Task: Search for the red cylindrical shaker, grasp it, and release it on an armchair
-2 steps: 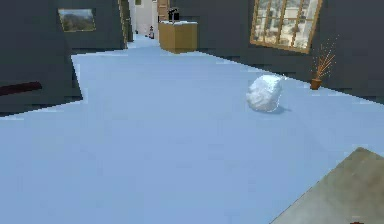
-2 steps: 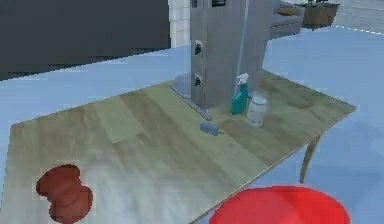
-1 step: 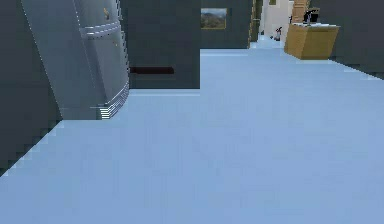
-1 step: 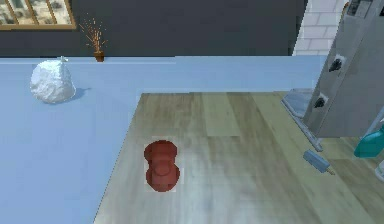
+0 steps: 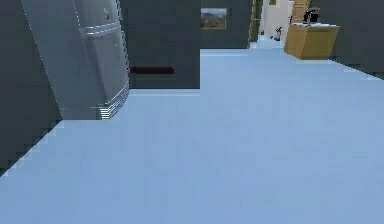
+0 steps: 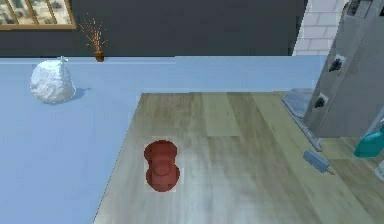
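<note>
Okay, dark red shaker (image 6: pixel 161 165) stands on the wooden bench (image 6: pixel 230 115), close to its left edge, toward the near end. Small blue thing (image 6: pixel 318 161) lies further right on the bench. White lumpy bag (image 6: pixel 52 80) and potted twigs (image 6: pixel 97 40) sit on the blue floor (image 6: pixel 60 150) beyond. Ahead: grey fridge (image 5: pixel 95 55), wall picture (image 5: pixel 213 17), wooden cabinet (image 5: pixel 311 40). Jaws' state: can't tell.

Looks like a home: tall grey fridge (image 5: pixel 95 55), framed picture (image 5: pixel 213 18) on a dark wall, wooden cabinet (image 5: pixel 312 40), potted plant (image 6: pixel 97 40).
</note>
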